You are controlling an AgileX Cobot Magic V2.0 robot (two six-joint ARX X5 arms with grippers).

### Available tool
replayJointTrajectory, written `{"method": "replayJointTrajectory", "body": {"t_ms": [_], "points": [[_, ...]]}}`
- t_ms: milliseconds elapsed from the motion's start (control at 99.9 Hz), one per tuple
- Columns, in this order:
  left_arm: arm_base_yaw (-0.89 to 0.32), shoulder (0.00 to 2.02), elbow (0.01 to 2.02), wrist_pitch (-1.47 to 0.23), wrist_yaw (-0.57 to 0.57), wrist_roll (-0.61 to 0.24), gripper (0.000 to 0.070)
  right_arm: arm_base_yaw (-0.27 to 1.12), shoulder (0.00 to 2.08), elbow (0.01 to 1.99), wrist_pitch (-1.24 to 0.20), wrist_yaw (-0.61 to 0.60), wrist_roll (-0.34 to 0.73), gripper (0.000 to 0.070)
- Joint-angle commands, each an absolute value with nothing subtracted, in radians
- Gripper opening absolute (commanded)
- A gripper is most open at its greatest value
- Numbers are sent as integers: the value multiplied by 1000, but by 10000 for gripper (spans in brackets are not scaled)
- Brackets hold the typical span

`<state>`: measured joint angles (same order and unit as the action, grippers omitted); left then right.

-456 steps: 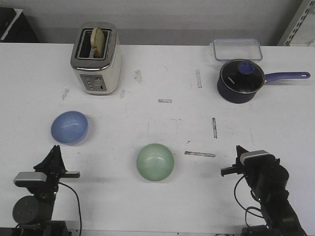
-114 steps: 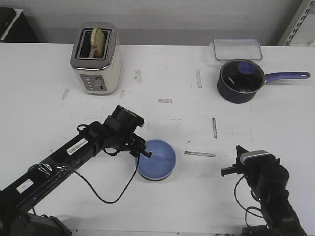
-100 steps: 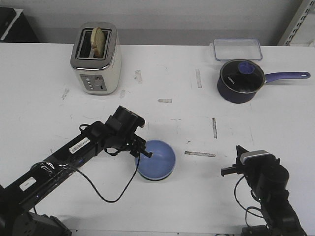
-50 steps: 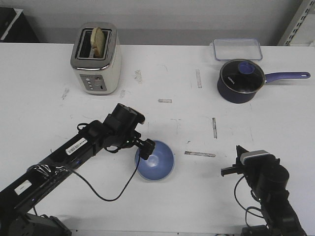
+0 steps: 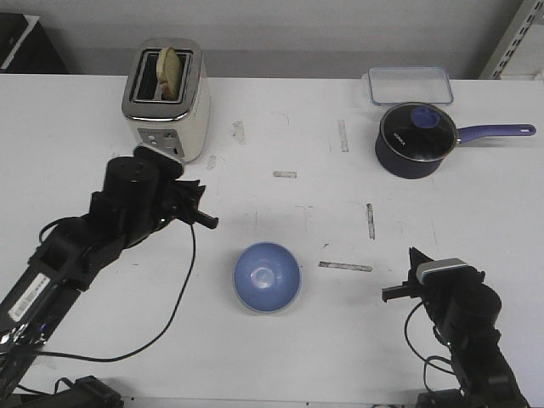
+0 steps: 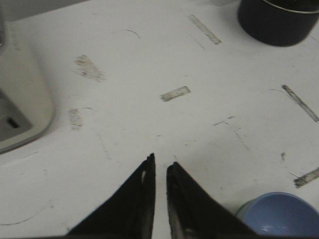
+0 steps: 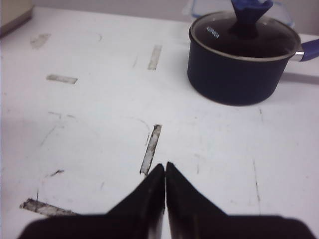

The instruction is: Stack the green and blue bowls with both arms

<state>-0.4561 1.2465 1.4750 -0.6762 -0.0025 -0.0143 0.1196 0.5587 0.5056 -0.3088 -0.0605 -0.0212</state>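
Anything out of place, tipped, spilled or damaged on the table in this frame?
Nothing spilled or tipped. The blue bowl sits upright; the green one is hidden, presumably beneath it. The table shows scuffs and worn tape strips. The toaster holds a slice, and the saucepan is lidded.

Three cameras, one table

We look down and forward over the table (image 5: 323, 340) from above; each wrist camera skims low and close behind its fingers. The saucepan (image 5: 416, 140) (image 6: 279, 22) (image 7: 244, 59) appears in all three; the left wrist also catches the blue bowl (image 5: 267, 276) (image 6: 279, 215).
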Motion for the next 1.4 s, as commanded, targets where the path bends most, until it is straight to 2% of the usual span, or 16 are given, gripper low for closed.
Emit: {"method": "replayJointTrajectory", "body": {"t_ms": [0, 200, 431, 671, 861, 1011, 1392], "points": [[-414, 1236, 1496, -700, -8, 20, 0, 110, 563, 516, -292, -62, -14, 0], [-205, 1171, 1435, -778, -8, 41, 0, 31, 553, 516, -312, -57, 30, 0], [-43, 911, 1079, -562, -7, 38, 0, -51, 508, 511, -360, -52, 30, 0], [-30, 556, 652, -288, -7, 39, 0, -52, 431, 472, -363, -52, 26, 0], [-30, 321, 431, -105, -8, 39, 0, -52, 331, 458, -360, -52, 21, 0], [-30, 233, 381, -107, -8, 39, 0, -52, 302, 458, -355, -52, 19, 0], [-30, 175, 382, -106, -8, 38, 1, -52, 302, 458, -337, -52, 19, 0]]}}
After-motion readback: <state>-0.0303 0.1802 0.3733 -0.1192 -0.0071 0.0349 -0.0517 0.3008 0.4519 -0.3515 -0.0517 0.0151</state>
